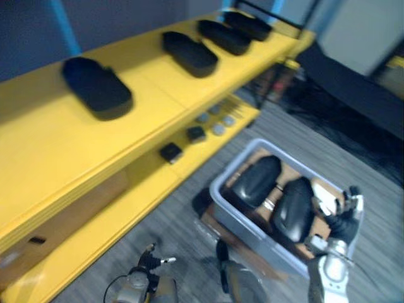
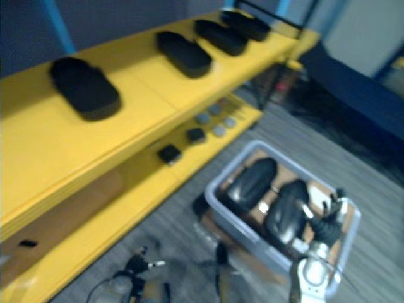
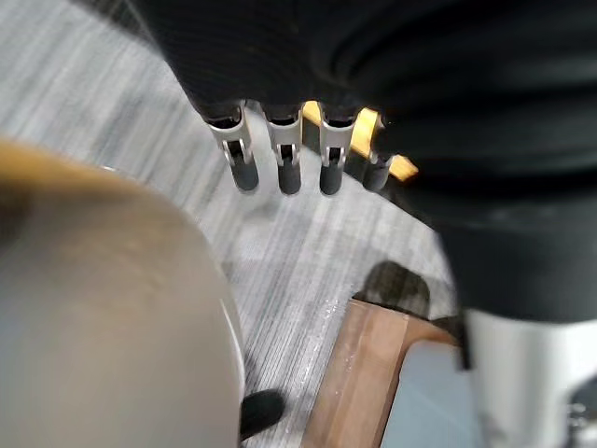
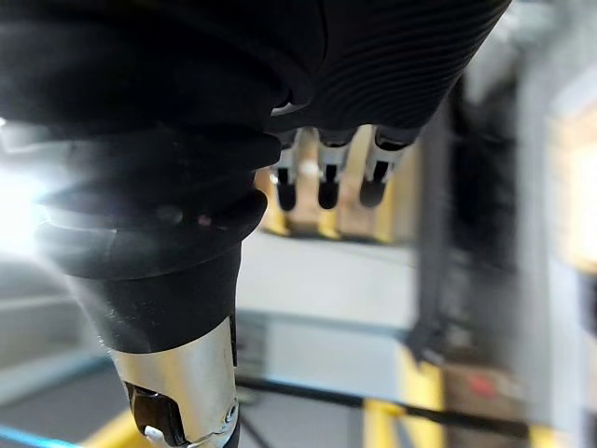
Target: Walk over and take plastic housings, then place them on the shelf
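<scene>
Pick-up stage, judged from the layout: two black plastic housings [image 1: 255,180] lying side by side inside the grey bin [image 1: 219,191], neither lifted yet. Right robot hand [image 1: 346,218] poised at the bin's near right corner, just beside the nearer housing [image 1: 293,209], fingers loose and holding nothing. Left robot hand [image 1: 148,260] low down, well apart from the bin on its left side, likewise released and empty. Beyond the bin, yellow shelf [image 1: 158,95] already carrying four further housings [image 1: 98,87] along its top board.

Next move, probably: lower the right robot hand into the bin, close round the nearer housing, lift clear of the rim, then turn toward the shelf. Rounded, glossy shell likely slippery, so a wide, firm grasp called for.

Eye views: bin, shelf and both hands taken in together. Left wrist view: straight fingers [image 3: 286,168] hanging over striped floor [image 3: 280,261], plus a close look at the wooden board [image 3: 350,373] beneath the bin. Right wrist view: straight fingers [image 4: 326,191] with nothing between them, bearing out the empty grasp.
</scene>
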Robot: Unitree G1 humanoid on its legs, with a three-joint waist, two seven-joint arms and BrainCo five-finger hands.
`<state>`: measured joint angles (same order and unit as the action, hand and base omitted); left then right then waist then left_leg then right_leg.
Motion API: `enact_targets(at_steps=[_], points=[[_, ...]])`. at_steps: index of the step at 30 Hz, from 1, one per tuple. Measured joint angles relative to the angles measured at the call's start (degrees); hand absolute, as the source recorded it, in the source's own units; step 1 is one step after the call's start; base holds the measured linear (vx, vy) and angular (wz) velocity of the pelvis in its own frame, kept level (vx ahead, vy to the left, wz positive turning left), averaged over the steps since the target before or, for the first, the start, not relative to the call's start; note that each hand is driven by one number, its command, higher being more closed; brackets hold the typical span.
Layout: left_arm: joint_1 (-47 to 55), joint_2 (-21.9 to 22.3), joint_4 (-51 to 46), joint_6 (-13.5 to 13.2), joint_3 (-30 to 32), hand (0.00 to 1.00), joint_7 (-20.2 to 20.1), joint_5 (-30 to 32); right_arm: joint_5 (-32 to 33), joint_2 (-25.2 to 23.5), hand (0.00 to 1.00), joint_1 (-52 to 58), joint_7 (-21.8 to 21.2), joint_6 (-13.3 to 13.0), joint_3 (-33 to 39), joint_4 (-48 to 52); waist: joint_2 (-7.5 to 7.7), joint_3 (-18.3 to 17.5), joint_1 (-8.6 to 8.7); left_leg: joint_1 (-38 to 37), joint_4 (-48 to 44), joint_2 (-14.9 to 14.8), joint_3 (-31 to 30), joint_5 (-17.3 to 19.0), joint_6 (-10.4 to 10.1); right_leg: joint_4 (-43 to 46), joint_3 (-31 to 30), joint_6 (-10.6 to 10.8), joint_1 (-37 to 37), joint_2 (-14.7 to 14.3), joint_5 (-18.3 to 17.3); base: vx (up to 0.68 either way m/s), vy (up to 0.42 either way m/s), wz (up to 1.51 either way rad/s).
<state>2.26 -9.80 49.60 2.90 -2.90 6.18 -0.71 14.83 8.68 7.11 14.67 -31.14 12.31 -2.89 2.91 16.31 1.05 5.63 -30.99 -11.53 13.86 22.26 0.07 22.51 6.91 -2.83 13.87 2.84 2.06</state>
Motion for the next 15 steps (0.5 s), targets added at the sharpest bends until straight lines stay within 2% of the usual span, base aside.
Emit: enact_targets(at_steps=[1,2,3,4,5,6,7,8,9,10,11,12,13,14,15], points=[[1.2,-1.0,0.2,0.0,2.9,0.00,-0.1,-0.6,-1.5,2.0,0.00,-5.4,-1.0,0.1,-3.1,-0.6,-0.57,0.1,-1.38,-0.4,1.2,-2.3,3.8,-1.3,-0.3,4.3,4.0,-1.2,-0.8,2.8,-1.3,-0.12,-0.045,-1.70],[2.1,-1.1,0.7,0.0,4.0,0.00,-0.3,-0.5,-2.5,2.9,0.00,-7.8,-1.3,0.5,-4.8,-0.9,-0.76,0.1,-1.93,-0.6,1.1,-3.2,5.2,-1.5,-0.5,6.1,5.3,-1.6,-1.4,4.3,-1.5,-0.16,-0.123,-1.80],[4.5,-2.1,2.0,0.1,6.4,0.00,-0.4,-0.4,-4.2,4.4,0.00,-11.9,-1.9,1.8,-7.9,-1.7,-0.64,0.0,-2.90,-0.6,0.0,-4.5,6.2,-1.5,-0.6,8.6,6.7,-3.2,-2.9,7.8,-0.2,-0.10,-0.137,-1.22],[5.6,-2.7,2.8,0.0,7.3,0.00,-0.5,-0.5,-5.4,5.0,0.00,-13.4,-2.2,2.7,-9.0,-2.0,-0.45,-0.1,-3.58,-0.5,-0.9,-5.0,6.5,-1.4,-0.6,8.8,7.0,-2.8,-3.8,9.3,1.0,-0.12,-0.171,-1.41],[6.8,-3.4,4.8,0.2,9.8,0.00,-0.5,-0.7,-8.0,6.5,0.00,-15.4,-2.3,5.0,-10.1,-2.7,-0.59,-0.1,-5.19,-0.5,-1.3,-5.4,4.8,-1.3,-0.8,6.8,7.9,-1.9,-3.5,7.8,2.8,-0.10,-0.144,-1.16],[8.5,-3.2,6.9,0.5,10.8,0.00,-1.1,-1.1,-9.3,8.0,0.00,-16.1,-2.2,7.1,-10.2,-2.8,-2.20,-0.9,-5.95,-0.8,1.7,-5.6,2.1,-1.9,-1.8,3.9,8.3,-1.6,-3.2,6.0,4.8,-0.08,-0.135,-1.00],[9.5,-3.1,7.6,0.6,10.9,0.00,-1.7,-1.1,-10.1,8.4,0.00,-15.9,-1.9,7.9,-10.0,-2.9,-2.72,-1.3,-5.91,-1.0,3.4,-6.3,2.5,-3.0,-3.4,1.6,8.1,-1.4,-3.6,5.2,5.6,-0.02,-0.168,-0.55],[11.6,-2.7,8.3,0.6,11.4,0.00,-2.5,-1.1,-11.2,9.3,0.00,-15.4,-1.8,9.5,-9.8,-3.0,-2.82,-1.1,-5.58,-1.5,5.5,-6.8,4.2,-4.9,-4.8,3.2,7.3,-3.0,-3.4,5.8,2.6,-0.03,-0.192,-0.33],[13.9,-2.8,8.5,0.5,11.7,0.00,-2.8,-1.1,-11.3,9.8,0.00,-14.3,-1.7,10.4,-9.6,-3.0,-2.21,-1.3,-5.15,-1.7,5.3,-6.8,5.0,-5.3,-5.0,8.6,7.0,-2.7,-2.3,7.9,0.2,-0.04,-0.194,-0.30],[15.1,-3.1,8.5,0.4,11.8,0.00,-2.8,-1.1,-11.2,9.8,0.00,-13.7,-1.3,11.1,-9.5,-3.0,-1.74,-1.5,-5.05,-1.6,5.2,-7.0,5.4,-5.4,-5.3,9.3,6.9,-1.7,-2.4,8.7,0.8,-0.06,-0.183,-0.36],[16.4,-3.4,8.8,0.1,12.8,0.00,-2.9,-1.1,-11.1,9.8,0.00,-12.7,-0.3,12.2,-8.9,-2.9,-1.43,-1.7,-4.97,-0.9,4.8,-7.9,5.0,-5.7,-6.5,6.0,6.3,2.7,-3.2,6.9,1.3,-0.05,-0.181,-0.41],[16.4,-2.7,9.2,-0.7,14.2,0.00,-2.9,-1.1,-10.0,9.8,0.00,-11.7,0.4,13.6,-7.0,-2.6,-1.41,-1.7,-4.88,0.5,5.1,-8.8,3.7,-6.4,-7.7,1.6,5.4,4.4,-3.8,4.6,0.5,-0.04,-0.188,-0.41],[16.2,-2.4,9.2,-1.2,14.2,0.00,-2.9,-1.1,-8.8,9.7,0.00,-11.1,0.5,14.2,-5.8,-2.5,-0.93,-1.5,-4.75,1.3,4.9,-9.3,3.9,-6.7,-8.0,-0.4,5.5,5.6,-4.5,3.9,-0.3,-0.09,-0.248,-0.39],[15.4,-1.8,9.1,-2.6,14.4,0.00,-2.9,-1.3,-7.1,9.5,0.00,-9.6,0.6,15.0,-3.2,-2.3,0.42,-0.6,-4.66,2.8,3.7,-9.6,4.0,-6.9,-8.3,-4.3,5.8,8.7,-5.6,3.7,-2.6,-0.09,-0.230,-0.31],[14.1,-0.9,8.8,-3.9,15.1,0.00,-2.8,-2.5,-5.3,9.2,0.00,-8.3,0.6,15.3,-1.3,-2.3,1.61,0.8,-4.29,4.1,1.6,-9.8,3.3,-6.9,-8.4,-6.3,5.9,9.3,-6.1,3.5,-5.4,-0.14,-0.285,-0.27]])
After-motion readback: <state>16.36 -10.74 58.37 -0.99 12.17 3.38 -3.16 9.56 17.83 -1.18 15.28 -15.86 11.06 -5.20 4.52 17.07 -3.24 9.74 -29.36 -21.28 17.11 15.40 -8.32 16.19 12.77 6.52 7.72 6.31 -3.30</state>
